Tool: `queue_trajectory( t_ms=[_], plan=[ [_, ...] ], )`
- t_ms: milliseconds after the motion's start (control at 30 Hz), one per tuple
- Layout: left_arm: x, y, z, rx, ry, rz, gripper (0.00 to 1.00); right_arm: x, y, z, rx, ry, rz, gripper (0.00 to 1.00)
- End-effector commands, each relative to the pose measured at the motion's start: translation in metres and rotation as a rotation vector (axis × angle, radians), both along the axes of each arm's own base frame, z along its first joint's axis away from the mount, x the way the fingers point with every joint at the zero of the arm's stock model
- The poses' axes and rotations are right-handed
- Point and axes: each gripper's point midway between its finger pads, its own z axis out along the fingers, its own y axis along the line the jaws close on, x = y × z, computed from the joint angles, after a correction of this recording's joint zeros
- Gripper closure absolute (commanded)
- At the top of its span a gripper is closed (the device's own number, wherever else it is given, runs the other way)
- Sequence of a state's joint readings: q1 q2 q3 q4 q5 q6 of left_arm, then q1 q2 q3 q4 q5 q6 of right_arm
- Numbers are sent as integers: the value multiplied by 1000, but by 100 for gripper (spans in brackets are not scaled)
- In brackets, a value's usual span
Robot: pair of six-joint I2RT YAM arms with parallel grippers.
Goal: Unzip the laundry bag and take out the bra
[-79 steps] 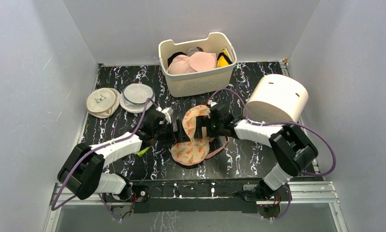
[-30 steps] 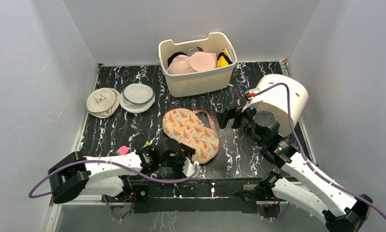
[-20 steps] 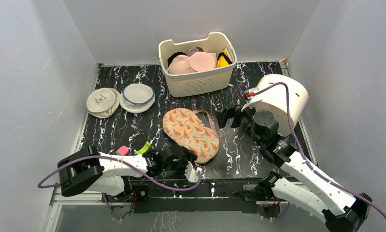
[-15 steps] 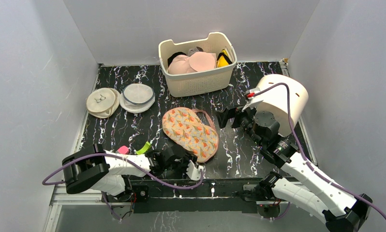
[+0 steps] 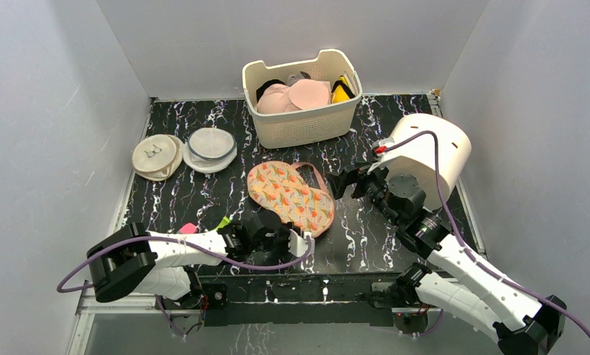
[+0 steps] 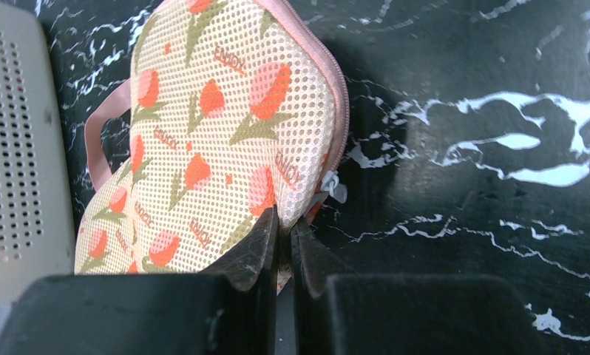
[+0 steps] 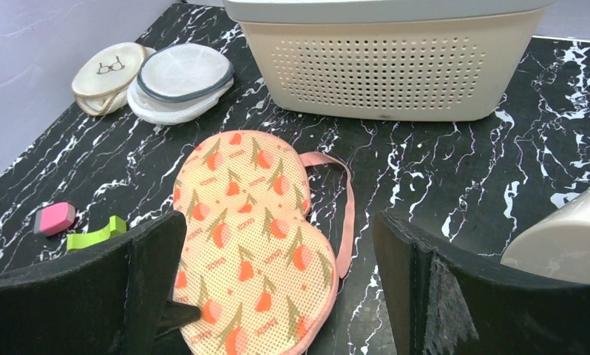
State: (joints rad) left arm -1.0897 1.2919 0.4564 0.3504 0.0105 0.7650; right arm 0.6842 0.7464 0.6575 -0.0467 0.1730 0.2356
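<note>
The laundry bag (image 5: 288, 194) lies flat in the middle of the black marble table, peach mesh with an orange tulip print and a pink loop (image 7: 346, 214). My left gripper (image 5: 299, 238) is shut on the bag's near edge. In the left wrist view, its fingertips (image 6: 283, 222) pinch the mesh of the laundry bag (image 6: 225, 126) just left of the pale zipper pull (image 6: 335, 188). My right gripper (image 5: 344, 180) hovers open at the bag's right side. In the right wrist view, the right gripper (image 7: 277, 229) has its wide fingers either side of the laundry bag (image 7: 251, 222), which lies beyond them. The bra is hidden.
A cream slotted basket (image 5: 307, 126) at the back holds pale pink cups and a yellow-and-black item. Two round mesh discs (image 5: 212, 146) (image 5: 157, 155) lie at the back left. A white cylinder (image 5: 432, 151) stands at the right. Small pink (image 5: 188, 228) and green (image 5: 223, 222) pieces lie front left.
</note>
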Motion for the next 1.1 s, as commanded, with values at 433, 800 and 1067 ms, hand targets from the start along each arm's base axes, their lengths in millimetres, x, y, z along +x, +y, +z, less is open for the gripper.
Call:
queue_trajectory(
  t_ms=[433, 800, 1067],
  plan=[
    [72, 11, 98, -427, 147, 552, 100, -37, 48, -19, -16, -200, 383, 5],
    [67, 8, 111, -468, 185, 530, 100, -49, 79, -76, -199, -230, 543, 20],
    [65, 5, 109, -463, 208, 522, 100, -42, 103, -90, -87, -195, 535, 33]
  ],
)
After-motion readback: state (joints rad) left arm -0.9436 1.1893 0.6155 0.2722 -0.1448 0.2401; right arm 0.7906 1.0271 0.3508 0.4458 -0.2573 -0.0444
